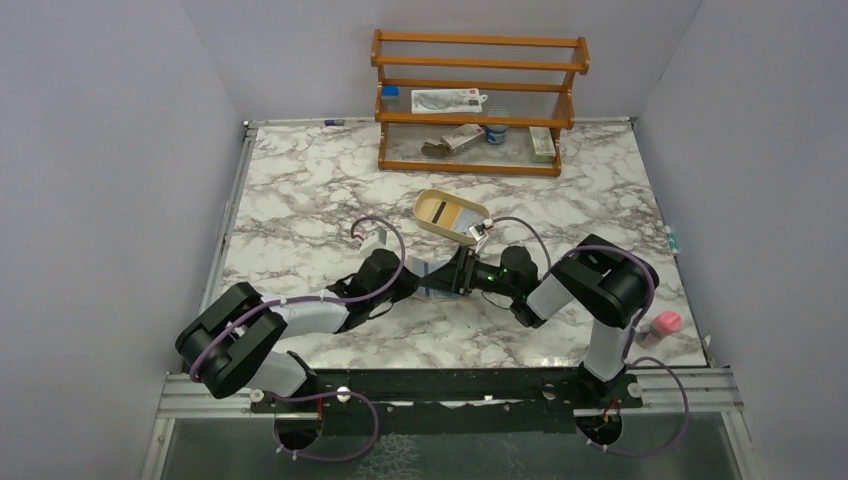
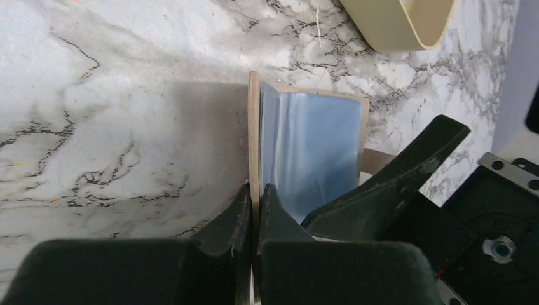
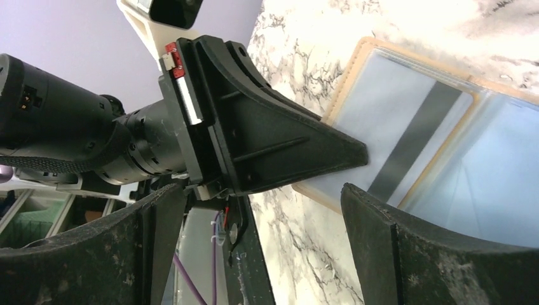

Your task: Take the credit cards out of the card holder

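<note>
The card holder point(image 1: 437, 280) lies open on the marble table between my two grippers; its tan rim and light blue panel point(image 2: 311, 143) show in the left wrist view. My left gripper point(image 2: 255, 198) is shut on one tan flap, holding it upright on edge. A whitish-grey card with a dark band point(image 3: 413, 130) sits inside the holder's clear sleeve point(image 3: 365, 57). My right gripper point(image 3: 260, 213) is open and empty, low over the holder's near edge, with one finger point(image 3: 407, 254) above the sleeve. A yellow-orange card lies in the oval tan tray behind the holder.
An oval tan tray point(image 1: 448, 215) stands just behind the holder, also in the left wrist view point(image 2: 397, 28). A wooden rack point(image 1: 478, 100) with packets stands at the back. A pink object point(image 1: 665, 322) sits at the right edge.
</note>
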